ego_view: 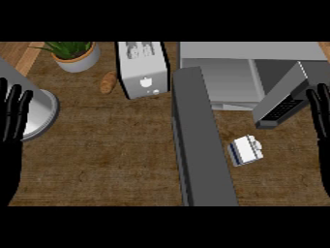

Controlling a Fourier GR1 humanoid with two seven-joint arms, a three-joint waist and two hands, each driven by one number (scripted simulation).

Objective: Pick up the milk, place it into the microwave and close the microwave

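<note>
Milk [245, 150] alone on counter [110, 160], near open microwave door [280, 104]; both hands' fingers straight, holding nothing.

Milk carton [245, 150] lying on counter [110, 150], microwave [224, 77] door [200, 140] open

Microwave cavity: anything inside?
The grey open microwave shows only pale bare interior. Its swung-out dark door covers the left side. The small white-and-blue milk carton lies outside on the wooden counter.
</note>
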